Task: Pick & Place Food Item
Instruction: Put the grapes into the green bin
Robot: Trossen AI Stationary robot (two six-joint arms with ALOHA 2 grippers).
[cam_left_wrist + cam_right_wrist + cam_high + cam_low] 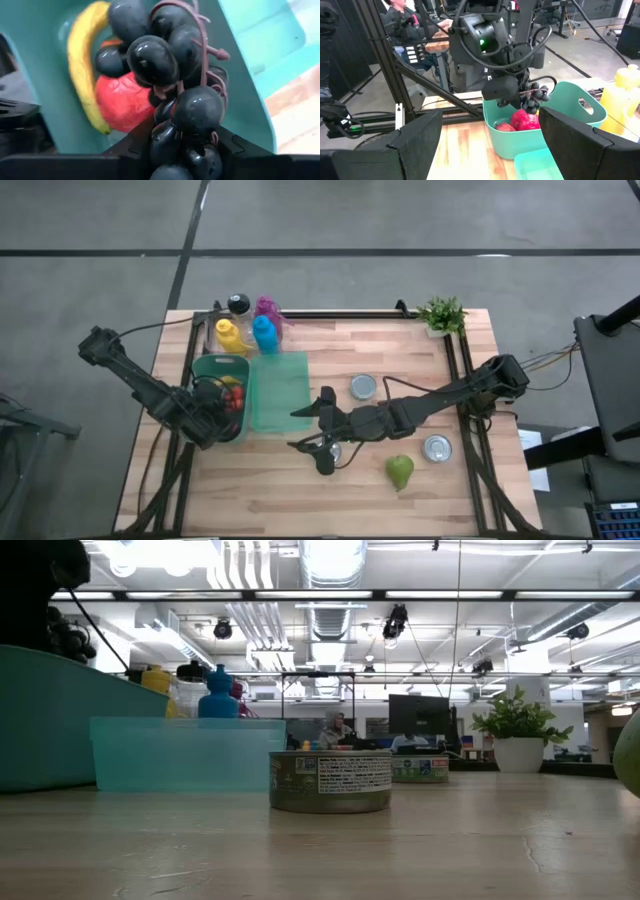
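Observation:
A bunch of dark grapes (170, 60) with a reddish stem hangs in my left gripper (182, 145), which is shut on it over the teal basket (205, 367) at the table's left. The right wrist view shows the grapes (532, 97) below my left gripper (507, 90), over the basket's opening (570, 97). A banana (82, 60) and a red fruit (122, 100) lie in the basket. My right gripper (318, 430) stands open and level at mid-table, holding nothing. A green pear (400, 471) rests on the table near the front. My left gripper pinches berries at one end of the grape bunch (165, 145) between its two fingers. The fingers come steeply from above. The rest of the bunch hangs past the fingertips, inside the basket's rim and over the red fruit; whether it touches the fruit I cannot tell.
A teal tray (280, 390) lies right of the basket. Cans stand at mid-table (363, 387), under my right gripper (330, 780) and near the right rail (437, 447). Bottles (250, 330) stand at the back left, a potted plant (442, 315) at the back right.

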